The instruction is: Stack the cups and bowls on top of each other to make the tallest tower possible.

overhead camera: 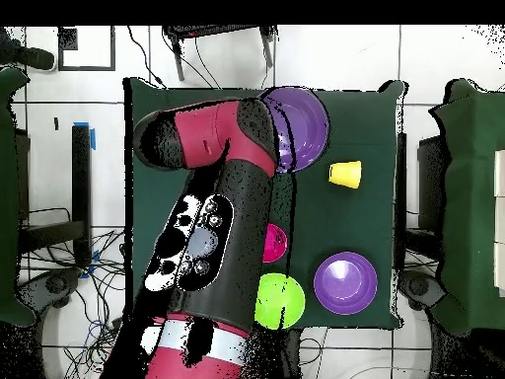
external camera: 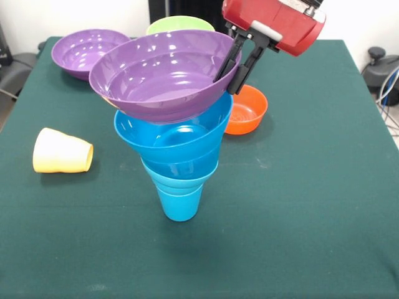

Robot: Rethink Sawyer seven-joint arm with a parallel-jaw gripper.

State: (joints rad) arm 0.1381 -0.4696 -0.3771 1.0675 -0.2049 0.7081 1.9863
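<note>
The tower (external camera: pixel 179 163) stands mid-table: a sky-blue tapered cup (external camera: pixel 181 202) with blue bowls (external camera: pixel 177 140) nested in its mouth. Over its top a large purple bowl (external camera: pixel 159 78) sits tilted, its bottom at the upper blue bowl's mouth; I cannot tell whether it rests there. My gripper (external camera: pixel 225 84) is shut on this bowl's right rim, one finger inside and one outside. In the overhead view the held purple bowl (overhead camera: pixel 304 123) shows past the arm (overhead camera: pixel 212 227), which hides the gripper. A pale yellow cup (external camera: pixel 62 151) (overhead camera: pixel 345 174) lies on its side to the tower's left.
On the green table (external camera: pixel 312 187) a second purple bowl (external camera: pixel 87 50) (overhead camera: pixel 345 283) and a lime green bowl (external camera: pixel 181 23) (overhead camera: pixel 280 301) sit at the back. An orange bowl (external camera: pixel 248 111) lies behind the tower's right. It shows pink-red beside the arm in the overhead view.
</note>
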